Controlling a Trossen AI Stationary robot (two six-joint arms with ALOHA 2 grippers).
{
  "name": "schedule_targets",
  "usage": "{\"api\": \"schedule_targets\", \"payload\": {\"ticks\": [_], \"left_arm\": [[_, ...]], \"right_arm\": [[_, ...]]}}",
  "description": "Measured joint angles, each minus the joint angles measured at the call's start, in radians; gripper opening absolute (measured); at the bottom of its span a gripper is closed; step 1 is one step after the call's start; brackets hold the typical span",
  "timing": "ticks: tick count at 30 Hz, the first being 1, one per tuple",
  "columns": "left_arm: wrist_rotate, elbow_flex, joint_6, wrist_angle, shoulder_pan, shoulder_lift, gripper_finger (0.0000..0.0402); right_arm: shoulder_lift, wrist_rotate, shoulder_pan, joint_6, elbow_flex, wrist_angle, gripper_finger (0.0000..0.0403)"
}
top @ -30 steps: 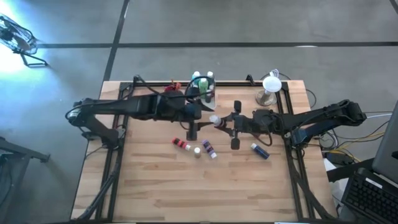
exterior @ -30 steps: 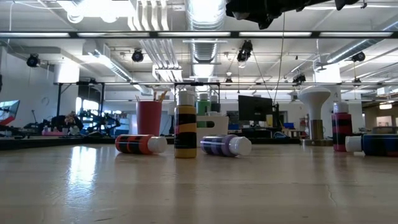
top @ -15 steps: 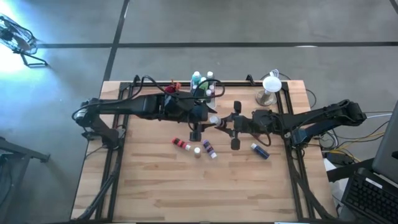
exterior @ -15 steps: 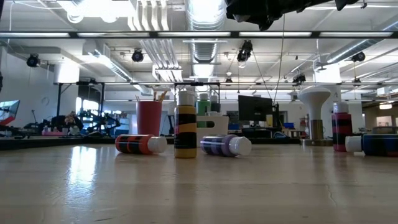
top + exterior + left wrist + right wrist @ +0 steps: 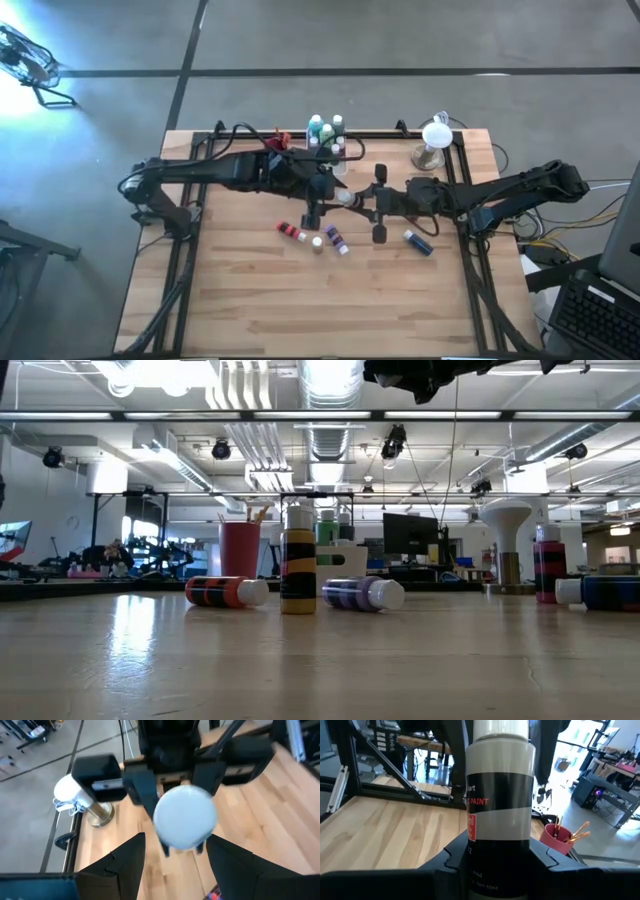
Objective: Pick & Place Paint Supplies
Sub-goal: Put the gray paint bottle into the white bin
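My right gripper (image 5: 360,198) is above the table's middle, shut on a grey paint bottle (image 5: 499,795) with a black label. The bottle's white cap (image 5: 185,817) points toward the table's left. My left gripper (image 5: 175,852) is open and faces that cap, one finger on each side of it; I see no touch. On the table a red bottle (image 5: 290,231), a purple bottle (image 5: 336,239) and a blue bottle (image 5: 418,241) lie on their sides. A yellow bottle (image 5: 298,572) stands upright. My right gripper pinches the grey bottle's body near its bottom end (image 5: 495,857) between its two fingers. The fingers come about level from the table's right and lie along the bottle. The bottle is lifted clear of the table, roughly level, with its cap away from the gripper.
At the far edge a tray (image 5: 338,160) holds several bottles (image 5: 325,130), with a magenta cup (image 5: 240,550) of brushes beside it. A white lamp-like stand (image 5: 435,140) is at the far right. The near half of the wooden table (image 5: 320,310) is bare.
My left gripper has tipped further down and edged toward the cap of the bottle that my right gripper holds. It has stayed open. The right gripper and the bottle have kept still.
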Motion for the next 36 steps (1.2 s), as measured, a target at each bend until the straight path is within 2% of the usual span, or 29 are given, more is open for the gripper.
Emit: {"api": "schedule_targets", "payload": {"ticks": [25, 36], "left_arm": [[0.062, 0.033, 0.019, -0.001, -0.001, 0.004, 0.0216], [0.063, 0.031, 0.024, -0.005, -0.001, 0.043, 0.0212]], "right_arm": [[0.003, -0.027, -0.003, 0.004, 0.004, -0.050, 0.0107], [0.003, -0.026, -0.003, 0.004, 0.004, -0.053, 0.0107]]}}
